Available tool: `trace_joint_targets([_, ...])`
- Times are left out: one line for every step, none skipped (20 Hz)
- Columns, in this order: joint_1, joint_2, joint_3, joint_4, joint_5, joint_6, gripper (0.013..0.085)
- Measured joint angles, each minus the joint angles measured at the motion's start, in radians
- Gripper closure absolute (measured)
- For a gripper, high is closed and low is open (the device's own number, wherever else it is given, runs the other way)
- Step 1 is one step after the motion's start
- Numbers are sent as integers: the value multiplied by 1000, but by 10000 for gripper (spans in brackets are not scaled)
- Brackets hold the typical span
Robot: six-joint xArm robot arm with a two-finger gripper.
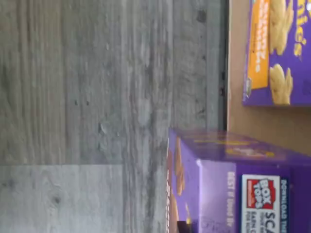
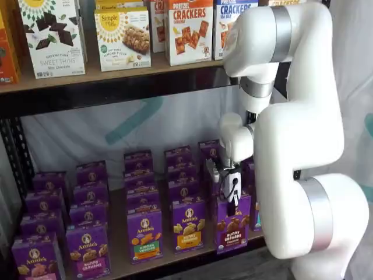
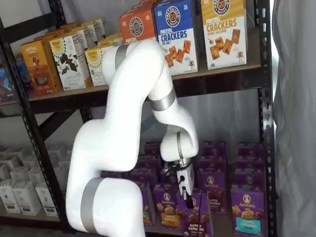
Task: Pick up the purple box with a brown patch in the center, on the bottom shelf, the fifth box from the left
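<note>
The purple box [image 2: 232, 231] with brown bunny crackers and a dark brown band hangs at the front of the bottom shelf [image 2: 118, 248], in the row's right part. My gripper [image 2: 232, 204] comes down on its top, black fingers shut on it. In a shelf view the same box [image 3: 198, 218] tilts slightly forward of its neighbours under the gripper [image 3: 186, 193]. The wrist view shows the box's top flap [image 1: 243, 189] close up, with a Box Tops label.
Purple cartons with yellow-orange and green bands [image 2: 187, 226] stand beside it in several columns. One orange-banded carton [image 1: 277, 48] rests on the wooden board [image 1: 252, 121]. Large cracker boxes [image 2: 189, 29] fill the shelf above. Grey plank floor [image 1: 97, 116] lies below.
</note>
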Motion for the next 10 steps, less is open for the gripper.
trace_joint_targets([1, -16, 21, -1, -10, 2, 690])
trace_joint_targets([2, -32, 40, -2, -17, 5, 690])
trace_joint_targets([3, -52, 62, -6, -22, 9, 690])
trace_joint_targets([4, -73, 85, -7, -24, 11, 690])
trace_joint_targets([5, -93, 104, -7, -24, 12, 690])
trace_joint_targets([6, -107, 117, -8, -23, 14, 690])
trace_joint_targets([6, -118, 127, -9, -22, 16, 690])
trace_joint_targets([7, -127, 135, -9, -20, 16, 690])
trace_joint_targets([8, -137, 142, -5, -16, 14, 690])
trace_joint_targets([11, -147, 150, 2, -13, 9, 690])
